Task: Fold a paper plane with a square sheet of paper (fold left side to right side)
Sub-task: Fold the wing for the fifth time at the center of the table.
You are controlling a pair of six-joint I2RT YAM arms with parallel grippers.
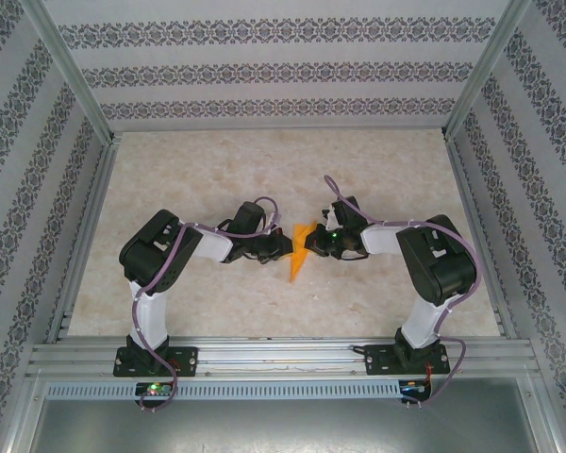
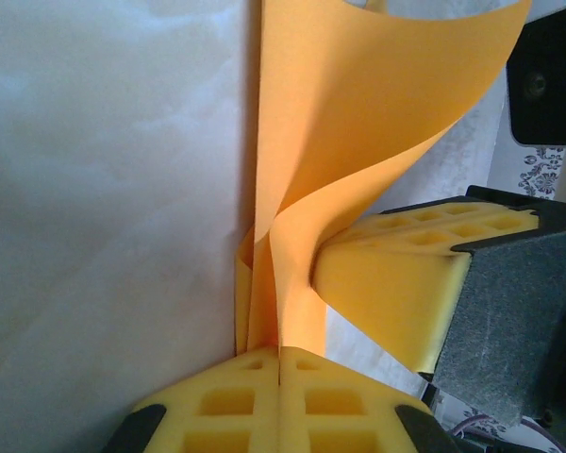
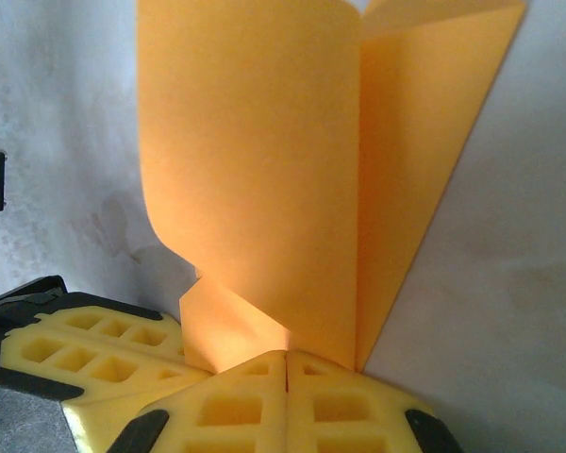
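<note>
Paper: the folded orange sheet was held near the middle of the worktop, somewhat closer to its near edge than its far edge.
Long axis: it ran from the far edge towards the near edge, with the narrow point at the near end. Whether that point touched the worktop could not be told.
Shape: in the right wrist view the sheet had one flat panel with a straight crease and one loose flap curling over, not pressed flat.
Left gripper: the left gripper met the sheet from the worktop's left side. In its own wrist view its tip had the yellow pads pressed together, with layers of the sheet pinched between them.
Right gripper: the right gripper met the sheet from the right side. Its tip was likewise clamped shut on the sheet's lower edge.
Key relation: the two grippers faced each other across the sheet, tips just beside one another and both in contact, so neither arm was nearer.
Judgement: carrying the left flap over to the right probably depended on one pinch letting go, since two grips this close could tear or crumple the thin sheet.
</note>
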